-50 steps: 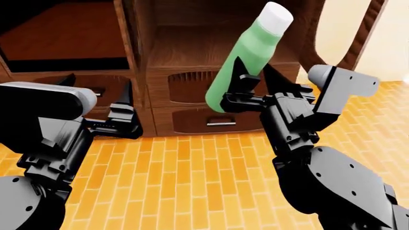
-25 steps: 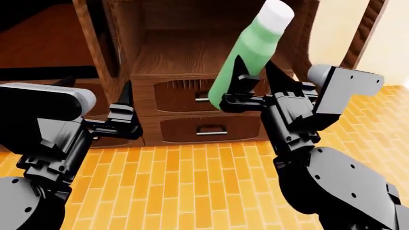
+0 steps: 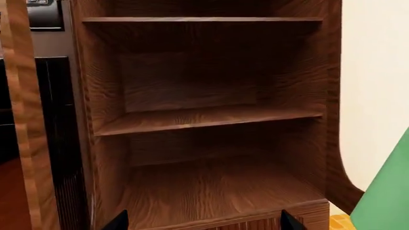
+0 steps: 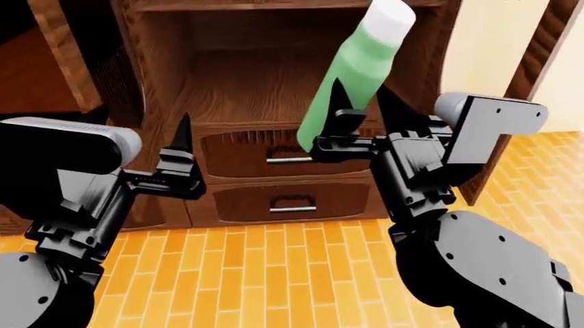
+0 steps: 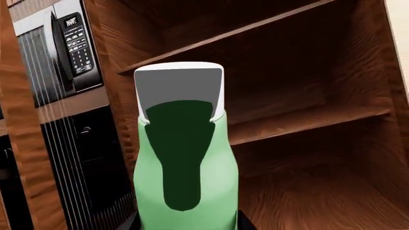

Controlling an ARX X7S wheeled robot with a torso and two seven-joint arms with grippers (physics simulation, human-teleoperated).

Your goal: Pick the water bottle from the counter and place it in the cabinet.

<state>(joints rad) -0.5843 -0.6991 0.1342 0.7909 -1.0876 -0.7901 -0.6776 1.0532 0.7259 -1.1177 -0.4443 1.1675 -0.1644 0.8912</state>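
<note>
The cabinet (image 4: 228, 89) is standing on the orange wood-plank floor (image 4: 273, 273) (two drawers with silver handles below), its wooden shelves (image 3: 204, 117) showing only bare boards.

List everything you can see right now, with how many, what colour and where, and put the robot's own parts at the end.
water bottle: one, green with white cap, tilted, held in front of the cabinet
cabinet: one, dark reddish-brown wood, straight ahead, open shelves bare
drawers: two, brown with silver bar handles, below the open shelf
microwave: one, black with keypad, built in beside the cabinet
floor: orange wood planks
wall: cream, past the cabinet's side
left gripper: black, open, holding nothing
right gripper: black, shut on the bottle
</note>
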